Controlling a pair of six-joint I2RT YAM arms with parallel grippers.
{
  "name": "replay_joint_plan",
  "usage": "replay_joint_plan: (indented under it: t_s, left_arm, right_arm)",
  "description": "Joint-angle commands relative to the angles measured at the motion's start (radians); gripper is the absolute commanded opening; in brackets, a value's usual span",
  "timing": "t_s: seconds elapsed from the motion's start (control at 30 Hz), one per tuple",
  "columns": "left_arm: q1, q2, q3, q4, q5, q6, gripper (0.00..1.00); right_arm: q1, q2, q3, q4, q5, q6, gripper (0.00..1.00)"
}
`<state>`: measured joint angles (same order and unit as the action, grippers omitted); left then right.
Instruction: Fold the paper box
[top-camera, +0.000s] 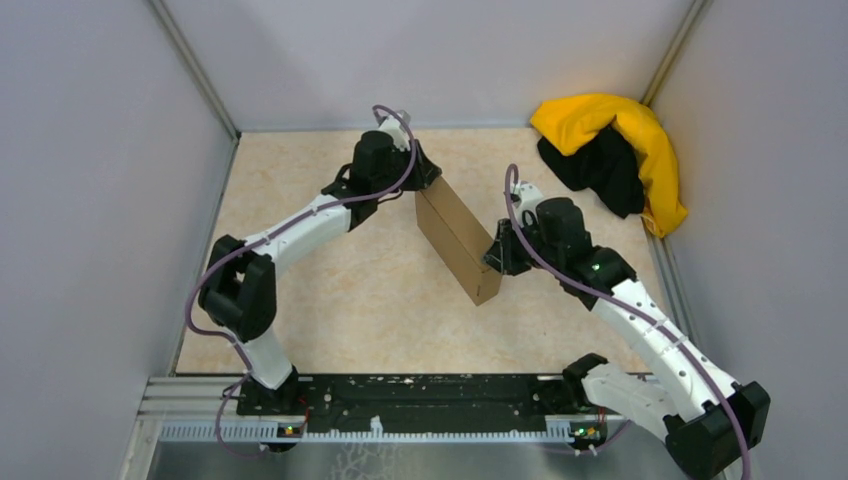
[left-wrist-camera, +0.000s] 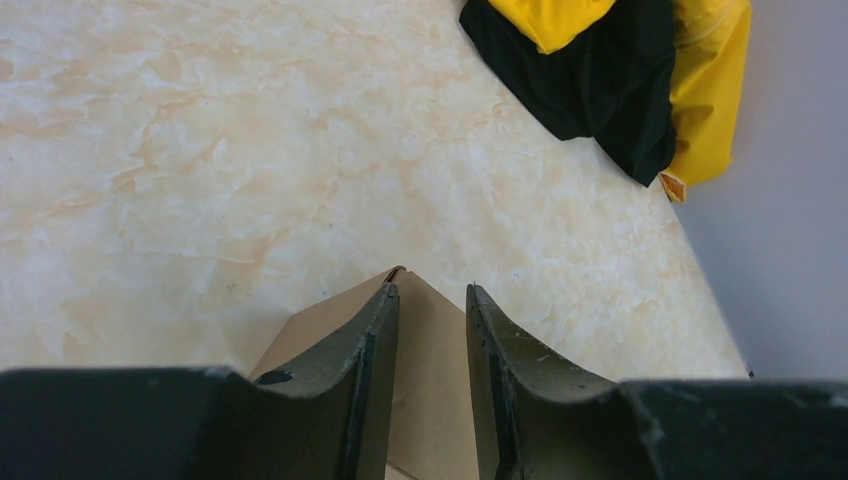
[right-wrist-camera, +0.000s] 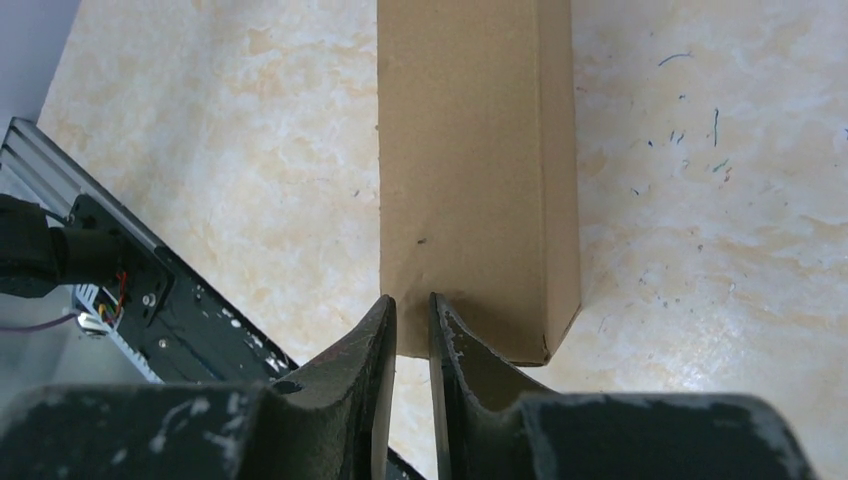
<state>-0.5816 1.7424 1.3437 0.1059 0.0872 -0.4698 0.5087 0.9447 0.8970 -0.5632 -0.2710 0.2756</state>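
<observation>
Nearest you, the right gripper (right-wrist-camera: 410, 300) has its jaws a narrow slit apart at the near end of the paper box (top-camera: 458, 240); you cannot tell whether they pinch it. The folded box sits diagonally in the middle of the table (top-camera: 330, 300), between the two grippers. At its far end, the left gripper (left-wrist-camera: 432, 290) straddles a cardboard corner with its jaws parted, and the grip is unclear. Beyond, a yellow-and-black cloth heap (top-camera: 615, 150) lies in the far right corner.

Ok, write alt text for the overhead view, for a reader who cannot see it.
A closed brown cardboard box lies diagonally in the middle of a marbled beige table, with the robot's left gripper at its far end and the right gripper at its near end. A yellow-and-black cloth heap sits in the far right corner.
</observation>
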Motion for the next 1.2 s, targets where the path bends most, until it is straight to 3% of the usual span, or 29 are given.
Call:
replay_joint_plan:
  t_s: [0.0,0.37,0.5,0.63,0.97,1.17]
  left_arm:
    - [0.003,0.022,-0.002,0.013,-0.012,0.018,0.38]
    - [0.002,0.032,-0.039,0.005,-0.033,0.018,0.38]
    - [0.002,-0.015,-0.118,0.004,-0.055,0.019,0.38]
    - [0.005,-0.083,-0.235,0.016,-0.072,0.008,0.38]
    - [0.021,-0.329,-0.507,-0.015,-0.148,-0.035,0.38]
    - [0.021,-0.477,-0.651,-0.096,-0.130,-0.093,0.41]
  right_arm:
    - [0.017,0.012,-0.069,-0.043,0.019,0.007,0.18]
    - [0.065,0.102,-0.084,-0.071,0.075,0.009,0.17]
    - [0.065,0.115,-0.081,-0.045,0.067,0.026,0.17]
    - [0.082,0.138,-0.077,-0.037,0.032,0.031,0.17]
    - [0.258,0.221,-0.041,-0.043,0.101,0.073,0.17]
    - [0.281,0.224,-0.117,-0.006,0.096,0.132,0.18]
